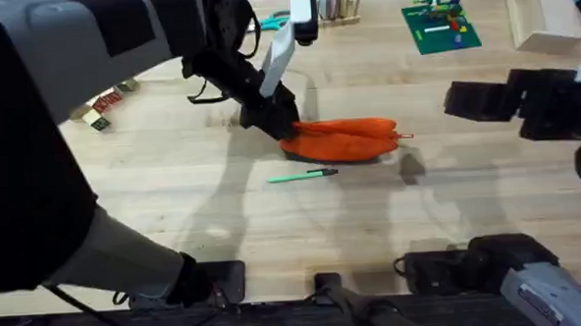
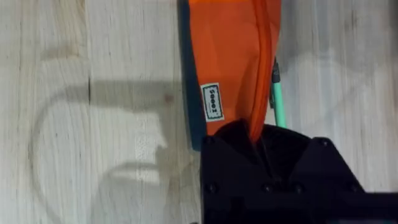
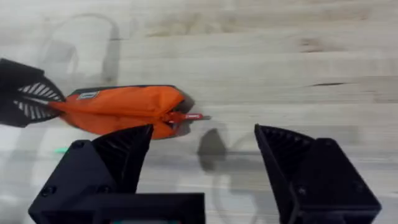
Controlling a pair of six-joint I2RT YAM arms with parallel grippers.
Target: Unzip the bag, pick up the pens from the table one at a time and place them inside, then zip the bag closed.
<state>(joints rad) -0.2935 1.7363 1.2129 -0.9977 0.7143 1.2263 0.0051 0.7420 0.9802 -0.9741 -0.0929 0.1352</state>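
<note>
The left gripper is clamped on one end of the bag, its black fingers pinching the orange fabric at the zipper seam. Just beside those fingers lies a light green pen with a dark tip, flat on the table, alongside the pouch's long edge; in the left wrist view it runs close against the bag's side.

The right gripper hangs above the table with its fingers spread wide and nothing between them — the bag's far end and its small red zipper pull lie just ahead of the left-hand finger.

Farther off stand a green board with small coloured pieces, a pale wooden box, and small blocks.

The bag is soft, elongated and puckered, with a dark underside and a small white label. The table is pale planks with fine grain.
</note>
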